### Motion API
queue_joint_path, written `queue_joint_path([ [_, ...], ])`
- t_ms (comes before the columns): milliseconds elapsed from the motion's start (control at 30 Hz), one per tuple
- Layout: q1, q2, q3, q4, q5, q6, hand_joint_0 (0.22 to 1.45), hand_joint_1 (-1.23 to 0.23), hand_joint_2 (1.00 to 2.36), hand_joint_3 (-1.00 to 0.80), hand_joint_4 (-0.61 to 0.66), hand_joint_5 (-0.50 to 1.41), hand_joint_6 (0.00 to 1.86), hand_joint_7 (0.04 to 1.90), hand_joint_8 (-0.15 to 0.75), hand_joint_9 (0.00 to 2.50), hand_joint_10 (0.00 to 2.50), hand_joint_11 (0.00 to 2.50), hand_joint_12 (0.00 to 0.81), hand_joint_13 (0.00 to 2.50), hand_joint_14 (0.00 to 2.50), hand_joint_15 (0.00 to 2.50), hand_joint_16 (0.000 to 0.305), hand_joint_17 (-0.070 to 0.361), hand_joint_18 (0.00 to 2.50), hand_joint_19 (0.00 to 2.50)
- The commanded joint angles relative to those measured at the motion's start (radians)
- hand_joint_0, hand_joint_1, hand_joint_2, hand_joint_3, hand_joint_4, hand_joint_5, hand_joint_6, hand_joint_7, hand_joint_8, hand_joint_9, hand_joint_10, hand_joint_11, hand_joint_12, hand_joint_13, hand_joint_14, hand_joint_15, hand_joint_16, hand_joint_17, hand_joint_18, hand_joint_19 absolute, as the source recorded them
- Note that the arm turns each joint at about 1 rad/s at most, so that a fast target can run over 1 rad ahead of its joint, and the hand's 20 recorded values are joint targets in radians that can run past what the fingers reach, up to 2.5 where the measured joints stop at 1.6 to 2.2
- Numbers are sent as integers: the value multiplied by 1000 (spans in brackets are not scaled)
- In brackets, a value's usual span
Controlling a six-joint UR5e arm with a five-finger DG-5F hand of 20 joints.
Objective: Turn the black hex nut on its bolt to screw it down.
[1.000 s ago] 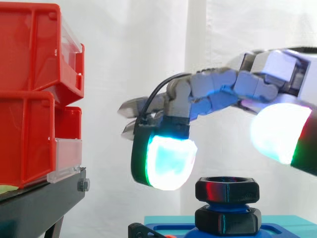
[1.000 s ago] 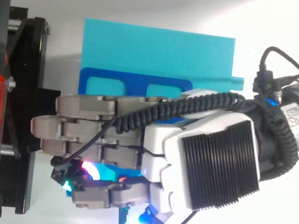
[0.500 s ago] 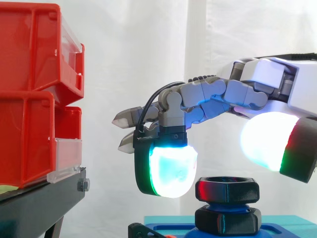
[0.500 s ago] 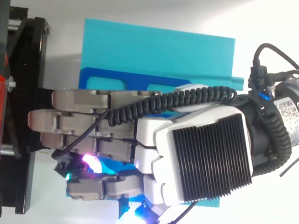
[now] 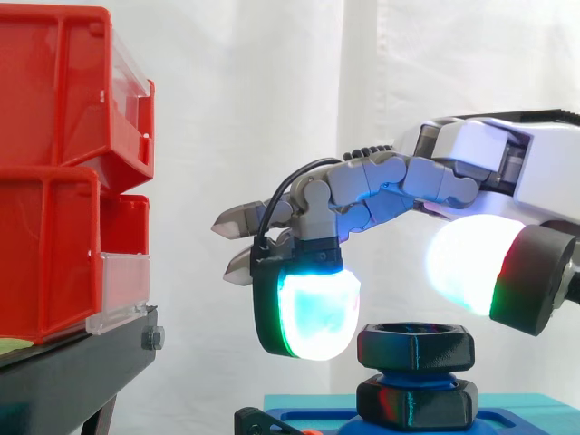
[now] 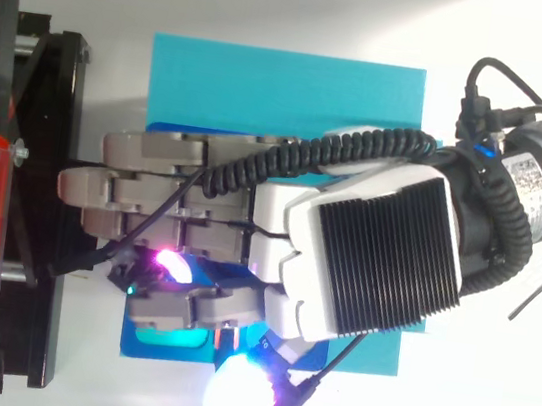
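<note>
In the side view the black hex nut [image 5: 415, 347] sits high on a blue bolt [image 5: 415, 373], above a second black nut [image 5: 415, 401] on the teal base [image 5: 507, 403]. My hand [image 5: 471, 159] reaches in from the right and hovers just over the nut. One finger bends down, its cyan-green pad [image 5: 313, 308] just left of the nut and apart from it. The thumb's white pad [image 5: 476, 276] hangs up and to the right of the nut. The other fingers point left, nearly straight. Nothing is held. From above, the hand [image 6: 363, 266] covers the nut.
Red bins [image 5: 54, 181] are stacked on a black stand [image 5: 72, 372] at the left, close to my fingertips [image 6: 81, 187]. The teal plate [image 6: 286, 94] lies under the hand, with a dark blue fixture [image 6: 155, 348] at its near edge. A white curtain hangs behind.
The hand has shifted across the plate, upward in the top view. In the side view the thumb pad has sunk and moved left toward the nut. The bent finger's pad has edged right.
</note>
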Motion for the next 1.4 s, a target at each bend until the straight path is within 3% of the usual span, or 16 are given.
queue_joint_path([
  [0, -7, -2, 0, -2, -6, -1, 489, -128, 1000, -500, 183, -40, 573, 1337, 289, 738, 0, 4, 370, 436, 0, 26, 55, 124, 324, 168],
  [100, -10, -5, -1, -1, -12, -1, 490, -124, 1000, -500, 186, -41, 573, 1334, 287, 738, 1, 5, 368, 434, 0, 26, 55, 124, 323, 168],
  [233, -16, -39, 0, 17, -13, -1, 490, -120, 1000, -500, 185, -41, 573, 1334, 288, 737, 0, 6, 369, 434, 0, 24, 55, 123, 322, 169],
  [567, -10, -39, 0, 51, -26, 0, 491, -118, 1000, -500, 182, -41, 573, 1332, 287, 739, 0, 7, 369, 425, 0, 19, 55, 123, 321, 167],
  [1100, -1, -39, 2, 53, -27, -3, 492, -121, 1000, -500, 195, -44, 579, 1327, 285, 730, 1, 3, 369, 426, 0, 19, 54, 122, 316, 161],
  [1367, 7, -39, 23, 39, -30, -3, 492, -127, 1000, -500, 200, -46, 590, 1312, 284, 733, 0, 12, 369, 430, 0, 20, 54, 121, 318, 162],
])
